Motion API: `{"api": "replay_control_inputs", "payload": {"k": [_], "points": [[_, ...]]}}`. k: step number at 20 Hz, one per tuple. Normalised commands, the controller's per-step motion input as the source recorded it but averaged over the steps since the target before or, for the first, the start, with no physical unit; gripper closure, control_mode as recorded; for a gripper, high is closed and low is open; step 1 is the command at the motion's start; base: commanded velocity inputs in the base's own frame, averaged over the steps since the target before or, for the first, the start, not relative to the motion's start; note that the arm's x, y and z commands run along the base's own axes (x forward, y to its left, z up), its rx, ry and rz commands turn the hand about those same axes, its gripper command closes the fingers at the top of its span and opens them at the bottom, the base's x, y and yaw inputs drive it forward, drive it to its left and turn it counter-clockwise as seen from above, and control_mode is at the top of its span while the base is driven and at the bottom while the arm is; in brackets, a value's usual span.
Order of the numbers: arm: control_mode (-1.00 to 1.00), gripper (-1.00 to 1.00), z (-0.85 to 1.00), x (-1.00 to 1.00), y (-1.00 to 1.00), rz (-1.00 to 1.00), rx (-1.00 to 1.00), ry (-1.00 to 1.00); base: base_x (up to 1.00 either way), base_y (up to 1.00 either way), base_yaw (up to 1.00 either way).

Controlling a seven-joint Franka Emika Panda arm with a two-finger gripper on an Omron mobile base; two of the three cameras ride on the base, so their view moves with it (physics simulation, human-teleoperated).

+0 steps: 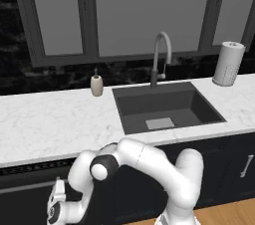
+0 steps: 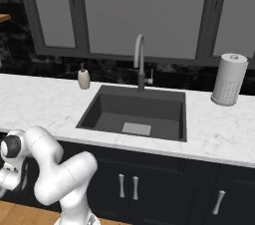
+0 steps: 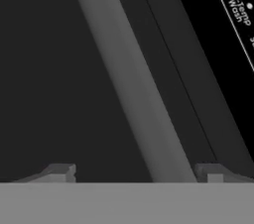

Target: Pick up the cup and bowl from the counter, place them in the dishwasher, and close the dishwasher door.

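Dishwasher door dark navy; grey bar handle between spread pincer tips.

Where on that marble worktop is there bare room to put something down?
The counter is bare left of the sink, from the soap bottle forward to the front edge. The front right corner, before the paper towel roll, is bare too. It is tighter behind the sink, around the faucet.
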Motion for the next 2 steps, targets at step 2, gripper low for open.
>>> {"api": "replay_control_inputs", "payload": {"k": [2], "points": [[-1.0, -1.0, -0.73, 1.0, -0.17, 0.0, 0.0, -0.21, 0.0, 0.0, 0.0]]}}
